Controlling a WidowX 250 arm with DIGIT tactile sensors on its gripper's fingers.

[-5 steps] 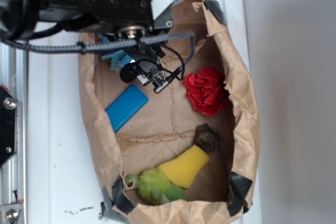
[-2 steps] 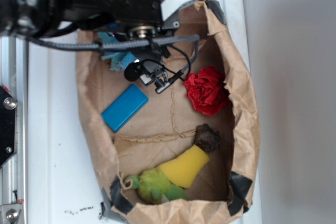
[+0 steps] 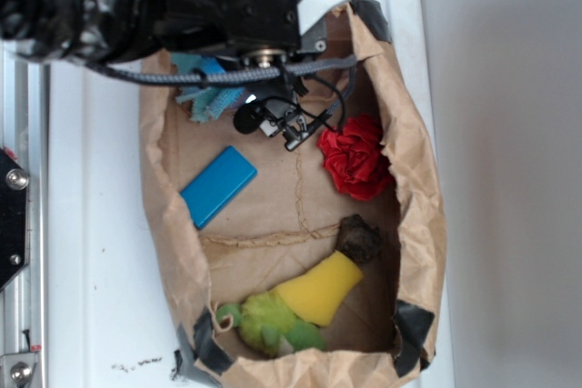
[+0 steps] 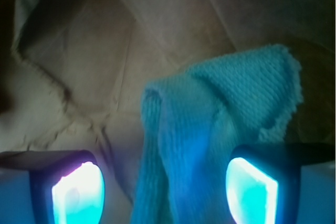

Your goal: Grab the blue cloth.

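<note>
The blue cloth (image 4: 210, 129) is seen bunched at the far left end of the paper bag (image 3: 414, 179), partly hidden under the arm. The gripper (image 4: 165, 192) is held spread, with the cloth lying between its fingers (image 4: 79, 195). A blue block (image 3: 218, 185) lies near the cloth, a red flower (image 3: 356, 156) to the right

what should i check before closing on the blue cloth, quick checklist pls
1. Jaws open: ok, both fingers sit apart in the wrist view.
2. blue cloth between the fingers: ok, though nearer the right-hand one.
3. gripper low enough to pinch fabric: cannot tell.
4. Only cloth in the gap, not the paper bag: cannot tell.
5. red flower and blue block clear: ok, both lie apart.
</note>
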